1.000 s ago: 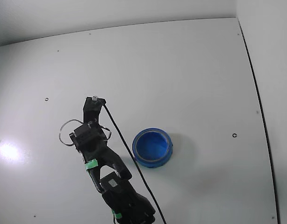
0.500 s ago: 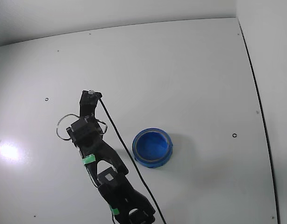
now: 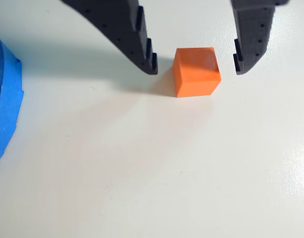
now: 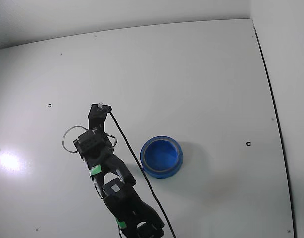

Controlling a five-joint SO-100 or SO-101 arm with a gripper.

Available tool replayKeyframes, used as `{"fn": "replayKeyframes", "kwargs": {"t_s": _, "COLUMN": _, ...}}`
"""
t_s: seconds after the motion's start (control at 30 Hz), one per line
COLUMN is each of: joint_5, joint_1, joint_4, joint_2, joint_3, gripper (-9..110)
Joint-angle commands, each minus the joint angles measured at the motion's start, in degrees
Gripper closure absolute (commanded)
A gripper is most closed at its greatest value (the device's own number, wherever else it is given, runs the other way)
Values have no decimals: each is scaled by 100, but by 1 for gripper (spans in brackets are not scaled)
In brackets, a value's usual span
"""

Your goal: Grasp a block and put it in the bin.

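Observation:
In the wrist view a small orange-red block [image 3: 195, 72] rests on the white table between my two black fingers. My gripper [image 3: 195, 68] is open, one fingertip [image 3: 149, 63] left of the block and the other [image 3: 239, 62] right of it, neither touching. The blue bin [image 3: 4, 101] shows only as a rim at the left edge of that view. In the fixed view the whole bin [image 4: 162, 156] lies right of my arm [image 4: 100, 148]; the block and fingertips are hidden under the arm there.
The table [image 4: 191, 74] is plain white with small screw holes. A black cable [image 4: 137, 163] runs along the arm close to the bin's left side. A wall edge [image 4: 271, 99] borders the table on the right.
The arm's head shifted slightly right and down in the fixed view, back to where it was a second ago. The bin has not moved.

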Motion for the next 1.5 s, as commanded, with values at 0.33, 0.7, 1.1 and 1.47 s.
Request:
{"fn": "replayKeyframes", "kwargs": {"t_s": 0.33, "joint_5": -70, "joint_1": -62, "joint_4": -79, "joint_2": 105, "joint_3": -62, "gripper": 79}}
{"fn": "replayKeyframes", "kwargs": {"t_s": 0.7, "joint_5": -44, "joint_1": -62, "joint_4": -79, "joint_2": 167, "joint_3": -44, "gripper": 101}}
{"fn": "replayKeyframes", "kwargs": {"t_s": 1.1, "joint_5": 650, "joint_1": 686, "joint_4": -70, "joint_2": 2312, "joint_3": 413, "gripper": 102}}
{"fn": "replayKeyframes", "kwargs": {"t_s": 1.47, "joint_5": 738, "joint_1": 2039, "joint_4": -88, "joint_2": 5836, "joint_3": 2610, "gripper": 101}}
